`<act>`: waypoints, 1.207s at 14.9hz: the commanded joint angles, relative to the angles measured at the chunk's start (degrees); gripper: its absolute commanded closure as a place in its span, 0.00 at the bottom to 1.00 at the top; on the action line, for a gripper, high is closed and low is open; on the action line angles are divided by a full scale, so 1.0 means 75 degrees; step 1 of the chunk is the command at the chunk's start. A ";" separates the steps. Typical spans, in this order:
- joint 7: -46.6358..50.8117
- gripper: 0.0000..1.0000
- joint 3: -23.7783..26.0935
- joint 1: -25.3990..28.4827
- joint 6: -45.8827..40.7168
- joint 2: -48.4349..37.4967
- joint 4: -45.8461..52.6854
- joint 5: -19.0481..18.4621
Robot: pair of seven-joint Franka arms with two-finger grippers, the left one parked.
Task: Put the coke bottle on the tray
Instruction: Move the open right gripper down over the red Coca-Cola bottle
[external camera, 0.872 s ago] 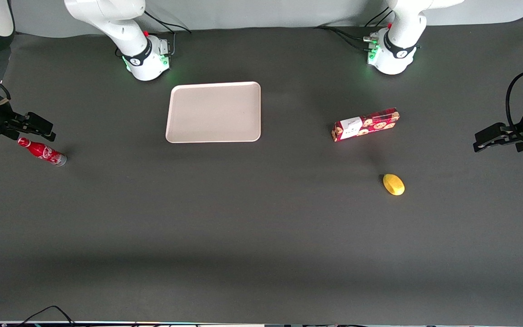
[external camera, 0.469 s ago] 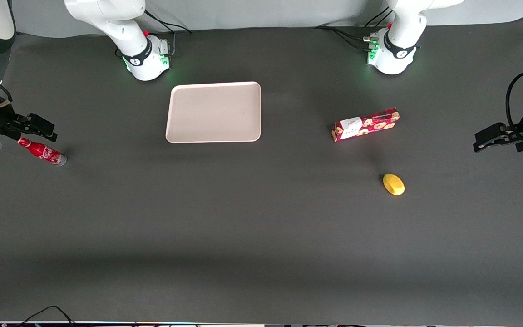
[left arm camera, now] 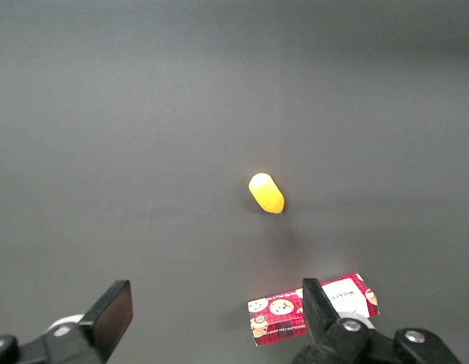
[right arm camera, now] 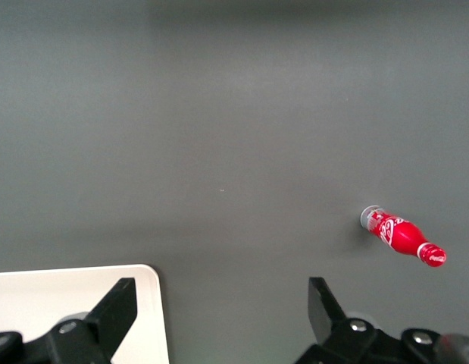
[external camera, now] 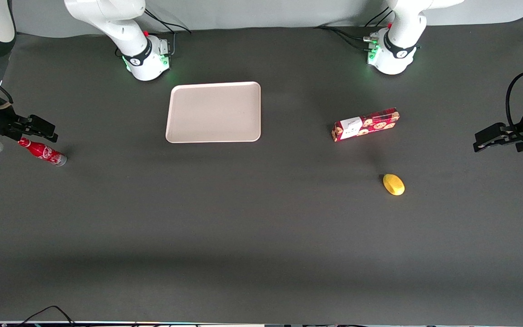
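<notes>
Change: since the earlier frames the claw (external camera: pixel 43 128) has hardly moved; the bottle, tray, box and yellow thing lie where they were.
Claw: it hangs at the working arm's end of the surface (external camera: pixel 261 236), high up, between the coke bottle (external camera: pixel 41 151) and the tray. The wrist view shows its two fingers (right arm camera: pixel 117 307) spread wide apart, with nothing between them.
Coke bottle: it lies on its side on the dark surface, well apart from the tray (external camera: pixel 214 112) and toward the working arm's end. The red cap points to the edge of the table; the silvery base points toward the tray and slightly nearer to the front camera. It is also seen in the wrist view (right arm camera: pixel 401 236), apart from the claw.
Tray: pale, flat on the surface, near the base of the working arm.
Snack box (external camera: pixel 365 124): red, lying flat, toward the parked arm's end.
Yellow object (external camera: pixel 393 184): small, oval, nearer to the front camera than the box.
</notes>
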 commanded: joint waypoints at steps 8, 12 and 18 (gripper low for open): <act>-0.0964 0.00 -0.0036 -0.0782 -0.0468 0.0062 0.0159 0.0075; -0.1480 0.00 -0.0129 -0.1614 -0.0352 0.0178 0.0066 -0.0042; -0.2526 0.00 -0.1172 -0.1956 0.1928 0.0402 -0.1290 -0.0054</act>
